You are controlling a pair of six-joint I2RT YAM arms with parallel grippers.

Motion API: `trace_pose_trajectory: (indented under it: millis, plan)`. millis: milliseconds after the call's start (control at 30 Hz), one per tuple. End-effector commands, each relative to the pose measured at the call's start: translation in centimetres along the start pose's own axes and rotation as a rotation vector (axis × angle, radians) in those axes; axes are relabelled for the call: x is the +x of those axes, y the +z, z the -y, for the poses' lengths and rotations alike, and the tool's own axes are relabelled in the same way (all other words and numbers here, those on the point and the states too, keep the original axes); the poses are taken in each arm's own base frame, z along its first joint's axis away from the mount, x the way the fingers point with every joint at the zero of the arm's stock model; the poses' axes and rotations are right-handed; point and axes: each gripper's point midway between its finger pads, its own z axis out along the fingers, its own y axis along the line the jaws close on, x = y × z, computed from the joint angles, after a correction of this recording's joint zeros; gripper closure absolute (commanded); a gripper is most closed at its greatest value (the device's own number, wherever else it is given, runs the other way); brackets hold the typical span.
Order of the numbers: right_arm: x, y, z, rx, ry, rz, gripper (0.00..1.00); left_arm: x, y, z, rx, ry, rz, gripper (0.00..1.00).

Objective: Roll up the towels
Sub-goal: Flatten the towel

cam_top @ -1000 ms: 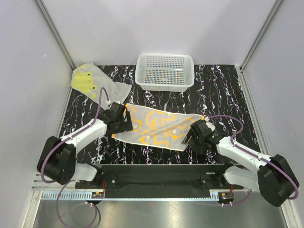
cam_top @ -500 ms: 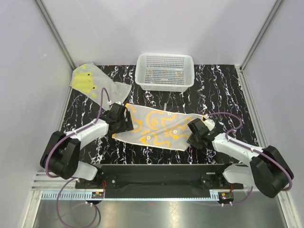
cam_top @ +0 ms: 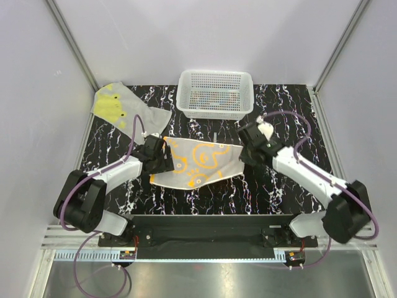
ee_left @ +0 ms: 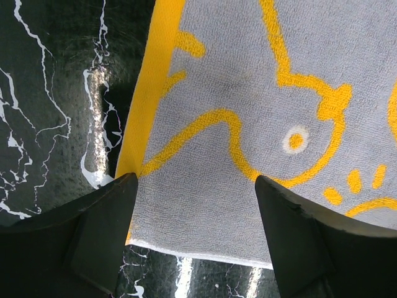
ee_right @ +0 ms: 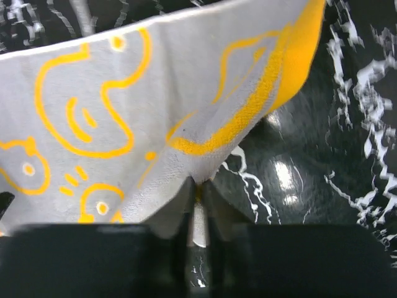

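Top external view: my right hand (cam_top: 247,155) has clenched on the right end of the orange-duck towel (cam_top: 197,162) and swung it from the lower right of the frame up toward the centre. The cloth that lay stretched out a second ago now reads shorter, its right end raised off the dark surface (cam_top: 279,112). The right wrist view agrees: my fingers are pinched tight on a peak of fabric, and the orange border hangs away to the upper right.

My left hand (cam_top: 158,160) stays at the towel's left end, released. In the left wrist view its jaws straddle the orange-edged corner without gripping it, a little narrower than before.

I judge this as the start of the first roll, with the left end not yet held down. The grey-and-yellow towel (cam_top: 118,107) lies flat in the upper left, left of the white basket (cam_top: 186,99), not yet started.
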Motion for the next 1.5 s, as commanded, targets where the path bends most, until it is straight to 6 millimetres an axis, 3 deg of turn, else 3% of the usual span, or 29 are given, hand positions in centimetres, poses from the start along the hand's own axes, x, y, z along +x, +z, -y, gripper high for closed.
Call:
trace_pose_trajectory:
  millis: [0,33,67,100,167,267,433,567,633,667,800,1000,1100,1300,1467]
  plan:
    - [-0.8,-0.6,-1.0,0.054,-0.191,-0.083,0.79,-1.3,0.2,0.8,0.034,0.013,0.042,0.19]
    - [0.0,1.1,-0.7,0.111,-0.253,-0.133,0.41,-1.2,0.3,0.7,0.034,0.013,0.039,0.19]
    - [-0.3,1.4,-0.9,0.137,-0.275,-0.148,0.01,-1.3,0.2,0.8,0.036,0.015,0.041,0.19]
    - [0.0,2.0,-0.5,0.176,-0.292,-0.162,0.0,-1.2,0.3,0.7,0.034,0.015,0.039,0.19]
    - [1.4,3.9,0.1,0.219,-0.298,-0.201,0.0,-1.3,0.2,0.8,0.04,0.016,0.039,0.19]
    - [3.0,4.3,-0.1,0.145,-0.228,-0.211,0.0,-1.1,0.2,0.8,0.043,0.021,0.035,0.19]
    - [2.2,2.3,-0.2,0.064,-0.142,-0.133,0.0,-1.2,0.3,0.9,0.046,0.019,0.037,0.19]
    - [2.4,2.4,0.0,0.023,-0.114,-0.099,0.01,-1.1,0.3,0.9,0.046,0.019,0.035,0.2]
    - [2.6,2.9,-0.1,0.01,-0.1,-0.093,0.09,-1.2,0.2,0.9,0.046,0.019,0.04,0.2]
    - [2.7,3.6,-0.1,-0.003,-0.087,-0.084,0.21,-1.2,0.2,0.9,0.045,0.019,0.041,0.2]
    - [3.1,5.4,0.5,-0.025,-0.026,-0.096,0.39,-1.1,0.3,0.7,0.036,0.012,0.041,0.21]
    - [2.1,7.5,1.6,-0.078,0.075,-0.108,0.38,-1.2,0.5,0.6,0.024,0.008,0.039,0.21]
    - [2.1,8.5,1.2,-0.118,0.073,-0.117,0.38,-1.2,0.5,0.6,0.022,0.008,0.037,0.21]
    - [3.3,9.9,0.9,-0.138,0.076,-0.161,0.4,-1.2,0.6,0.5,0.015,0.006,0.034,0.2]
    - [3.6,10.1,0.9,-0.142,0.07,-0.171,0.52,-1.2,0.7,0.4,0.009,0.006,0.03,0.2]
